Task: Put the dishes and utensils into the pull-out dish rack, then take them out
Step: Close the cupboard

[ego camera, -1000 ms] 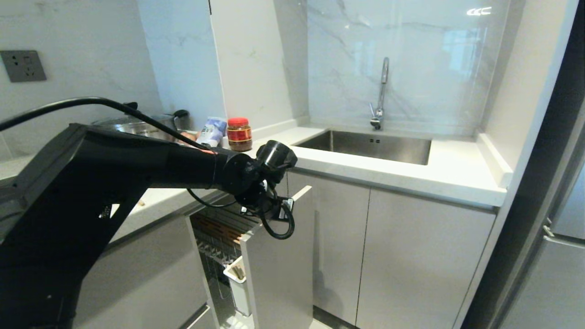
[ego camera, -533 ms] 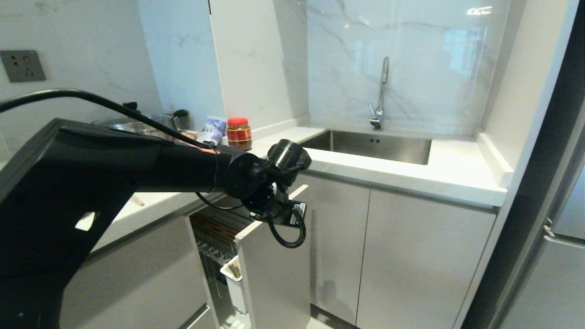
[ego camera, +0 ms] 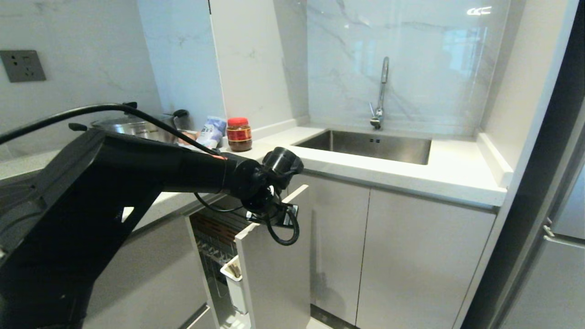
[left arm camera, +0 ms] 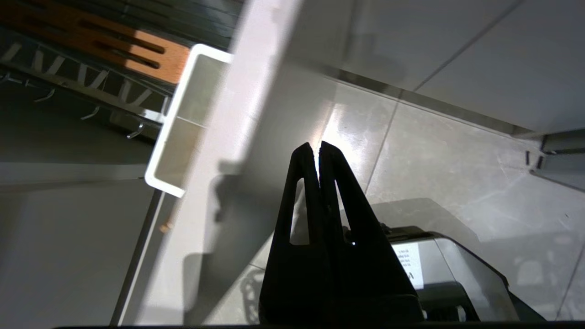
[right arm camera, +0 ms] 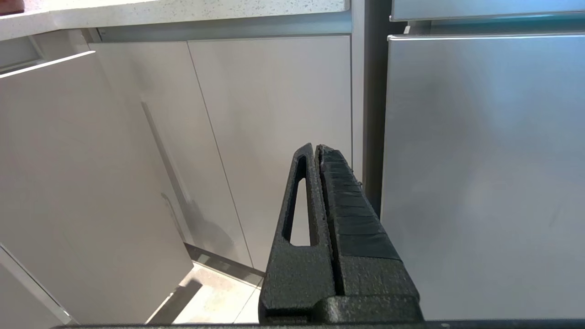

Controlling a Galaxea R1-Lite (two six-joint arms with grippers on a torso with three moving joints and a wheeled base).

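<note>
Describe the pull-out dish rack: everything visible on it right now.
The pull-out dish rack stands partly drawn out of the cabinet under the counter, left of the sink. Its narrow white front panel is upright. Behind it hangs a white rectangular utensil cup, then a slotted wooden strip and chrome wire prongs. No plate or bowl shows in it. The left gripper, shut and empty, hovers just outside the panel's top edge; contact cannot be told.

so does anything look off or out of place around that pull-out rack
Nothing looks spilled or damaged. The chrome wire pull-out dish rack stands partly drawn out, its narrow white front panel straight. The shut left gripper hangs just outside the panel's top edge, holding nothing. The rack's white rectangular utensil cup sits upright.
</note>
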